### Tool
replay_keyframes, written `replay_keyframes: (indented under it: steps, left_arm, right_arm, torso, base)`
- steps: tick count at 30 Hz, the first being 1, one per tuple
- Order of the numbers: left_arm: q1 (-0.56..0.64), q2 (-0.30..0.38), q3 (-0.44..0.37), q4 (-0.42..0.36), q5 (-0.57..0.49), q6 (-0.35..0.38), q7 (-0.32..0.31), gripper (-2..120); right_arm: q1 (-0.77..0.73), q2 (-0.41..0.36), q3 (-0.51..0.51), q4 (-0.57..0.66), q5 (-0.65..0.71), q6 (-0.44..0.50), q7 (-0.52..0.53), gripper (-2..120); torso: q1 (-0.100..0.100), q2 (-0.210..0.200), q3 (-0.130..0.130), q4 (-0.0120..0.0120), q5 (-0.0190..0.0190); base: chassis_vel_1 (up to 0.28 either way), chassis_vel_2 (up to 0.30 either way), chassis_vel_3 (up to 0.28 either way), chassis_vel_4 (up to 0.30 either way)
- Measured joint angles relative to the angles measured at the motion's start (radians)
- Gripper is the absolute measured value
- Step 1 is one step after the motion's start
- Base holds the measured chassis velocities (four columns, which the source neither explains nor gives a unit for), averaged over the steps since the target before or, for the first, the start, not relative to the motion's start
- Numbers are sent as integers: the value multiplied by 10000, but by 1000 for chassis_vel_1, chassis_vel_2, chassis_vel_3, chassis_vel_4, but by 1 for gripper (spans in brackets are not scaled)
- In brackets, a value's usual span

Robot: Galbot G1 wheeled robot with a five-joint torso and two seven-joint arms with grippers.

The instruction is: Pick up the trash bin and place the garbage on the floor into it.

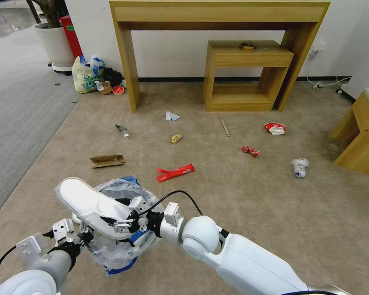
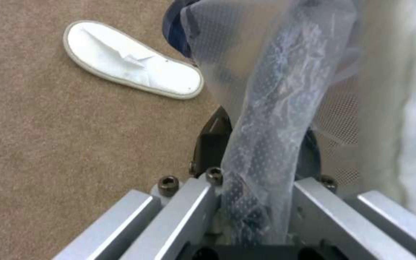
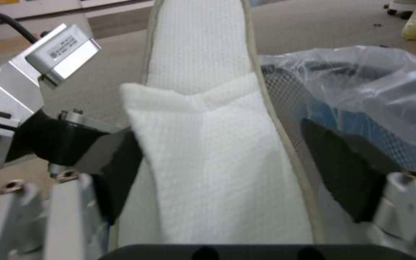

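Carpet [image 1: 241,196] carries scattered litter; left gripper [image 2: 258,159] is clamped on the bin [image 1: 123,241] rim, holding it up; right gripper [image 1: 127,219] releases a slipper [image 1: 88,203] above the bin; another slipper [image 2: 131,59] lies below.

Beige carpet floor [image 1: 233,196] carries a red wrapper [image 1: 175,172], cardboard [image 1: 107,160], wooden stick [image 1: 224,126], crumpled cup [image 1: 299,167]

White arms, silver wrists, black cables

Glossy white right arm [image 1: 254,256] with ball joint; silver brackets, hex screws [image 2: 168,181], black jaws, labelled camera module [image 3: 68,54].
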Motion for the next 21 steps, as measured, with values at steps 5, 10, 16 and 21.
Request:
replay_keyframes:
  steps: [5,10,16,21]
  left_arm:
    - [-51,14,41,-12,6,0,2,0]
    - [-98,15,83,49,36,0,3,0]
    - [-117,39,37,120,58,0,24,0]
    - [-85,-4,-67,169,71,0,103,0]
  right_arm:
    - [-53,-66,50,110,0,0,19,97]
    - [-54,-202,82,407,84,-26,165,100]
    - [106,-312,472,938,375,-168,379,100]
    - [197,-320,1040,1253,628,-429,689,100]
  torso:
    - [0,1,0,-1,0]
    - [0,1,0,0,0]
    - [-1,0,0,0,1]
    - [0,1,0,0,1]
  base:
    - [0,0,0,0]
    - [0,0,0,0]
    - [0,0,0,0]
    - [0,0,0,0]
